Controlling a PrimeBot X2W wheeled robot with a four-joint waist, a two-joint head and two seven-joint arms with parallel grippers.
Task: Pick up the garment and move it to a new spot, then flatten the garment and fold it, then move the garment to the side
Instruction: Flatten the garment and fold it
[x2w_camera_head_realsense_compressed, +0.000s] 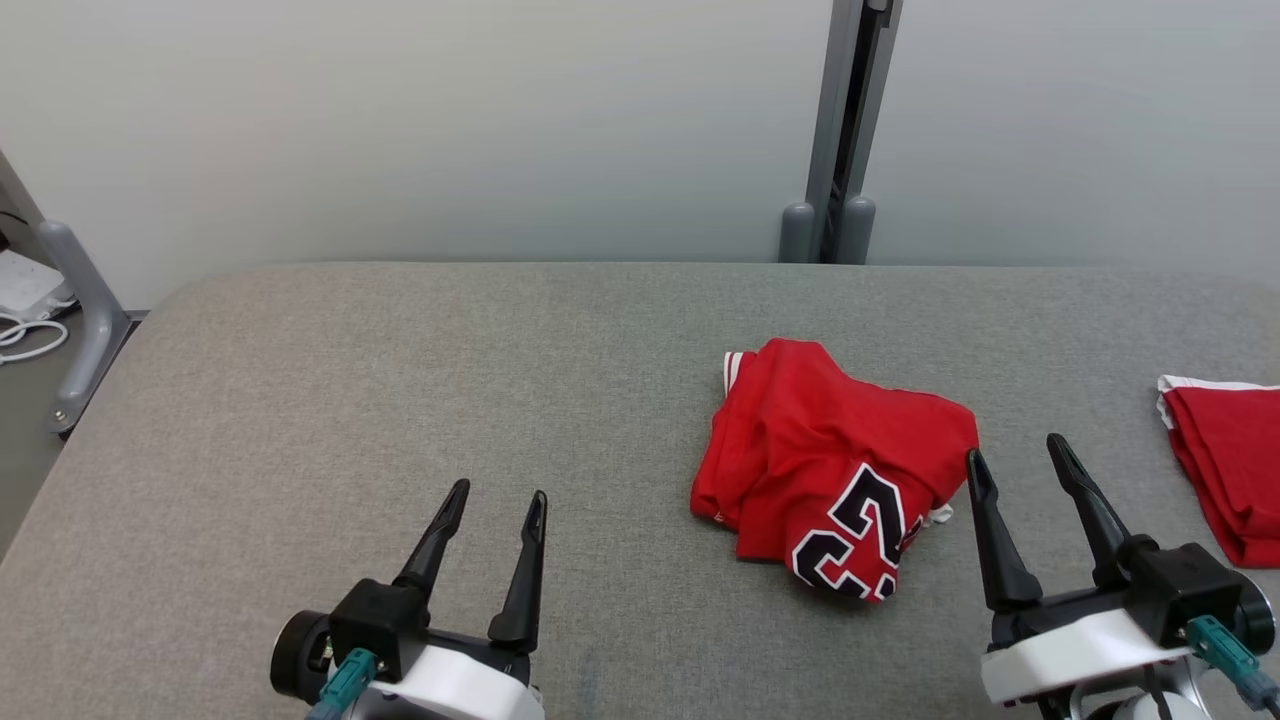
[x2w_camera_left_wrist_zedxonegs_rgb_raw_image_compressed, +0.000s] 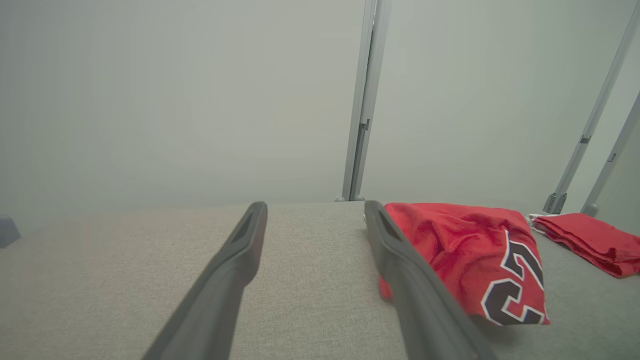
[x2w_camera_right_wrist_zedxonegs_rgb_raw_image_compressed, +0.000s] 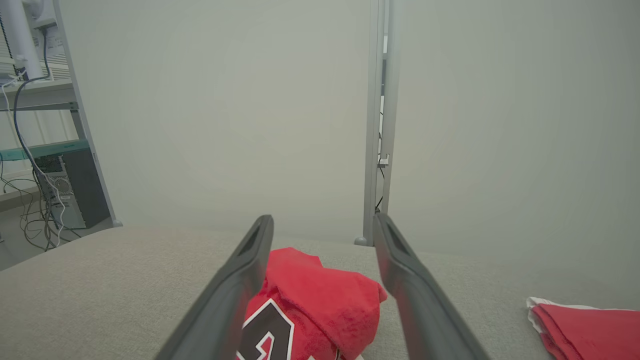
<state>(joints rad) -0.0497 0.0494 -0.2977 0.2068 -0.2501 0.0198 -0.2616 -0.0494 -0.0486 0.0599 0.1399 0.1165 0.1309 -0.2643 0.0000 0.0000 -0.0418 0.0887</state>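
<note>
The garment (x2w_camera_head_realsense_compressed: 830, 470) (a red jersey with a dark, white-edged number) is lying in a crumpled heap on the grey tabletop (x2w_camera_head_realsense_compressed: 400, 380), right of the middle, with its number panel bunching over the near edge. Nothing is holding it. The right pincer (x2w_camera_head_realsense_compressed: 1015, 450) is hovering just beside the heap's right edge, its two fingers standing apart with nothing between them. In the right wrist view the heap is sitting low between those fingers and off to their left, so this arm seems to be the one lining up for the pickup. The left pincer (x2w_camera_head_realsense_compressed: 500, 492) is waiting well apart from the cloth, fingers likewise spread and empty, probably keeping out of the way until there is a second corner to take. A second red cloth (x2w_camera_head_realsense_compressed: 1225, 460) is lying neatly at the far right edge, apart from the heap — likely the side where finished pieces are going, which would make the broad stretch on the left the natural place for spreading. The task appears to be at its very start. The heap is calling for a pinch on an upper fold, since a low grab at the hem risks dragging it rather than lifting.
</note>
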